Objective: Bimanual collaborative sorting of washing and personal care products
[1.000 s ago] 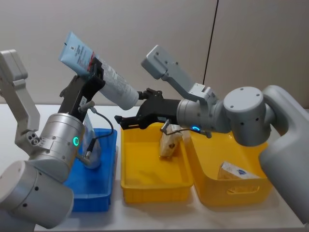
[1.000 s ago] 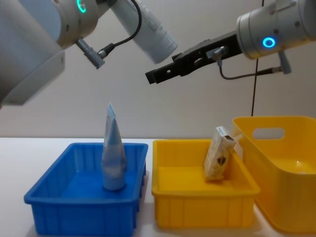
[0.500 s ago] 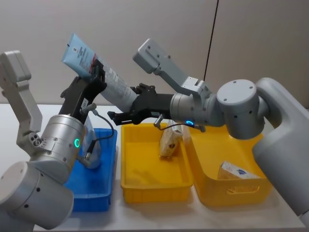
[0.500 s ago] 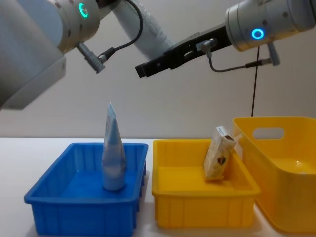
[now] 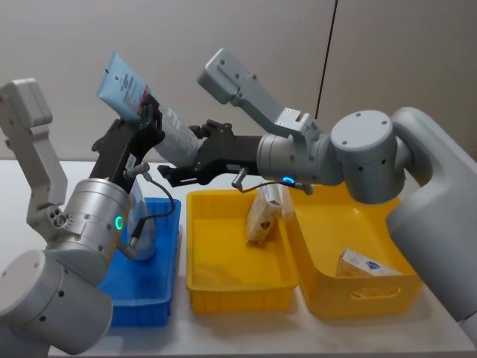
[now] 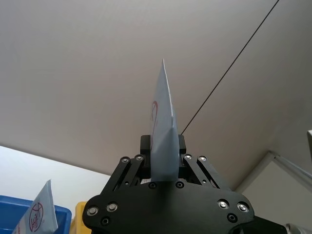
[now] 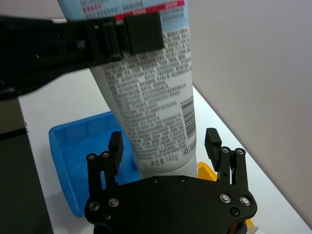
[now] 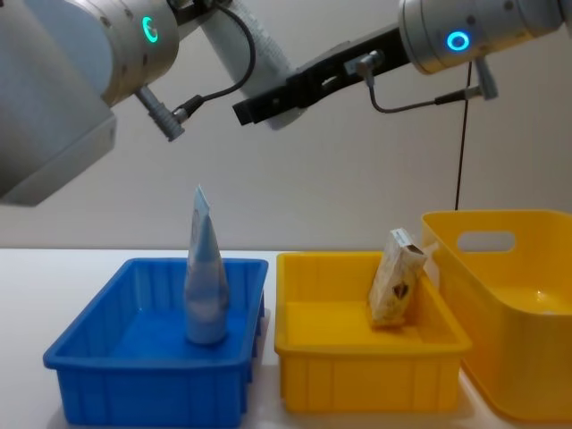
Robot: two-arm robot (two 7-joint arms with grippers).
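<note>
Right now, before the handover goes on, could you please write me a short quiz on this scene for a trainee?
1. True or false: the left gripper is shut on the raised tube.
2. Choose one. The fingers of the right gripper are: A) shut on the tube; B) open, one on each side of the tube; C) shut with nothing between them.
3. Fill in: the cream carton leans inside the ____ tray.

Key: 1 true; 2 B; 3 yellow.
</note>
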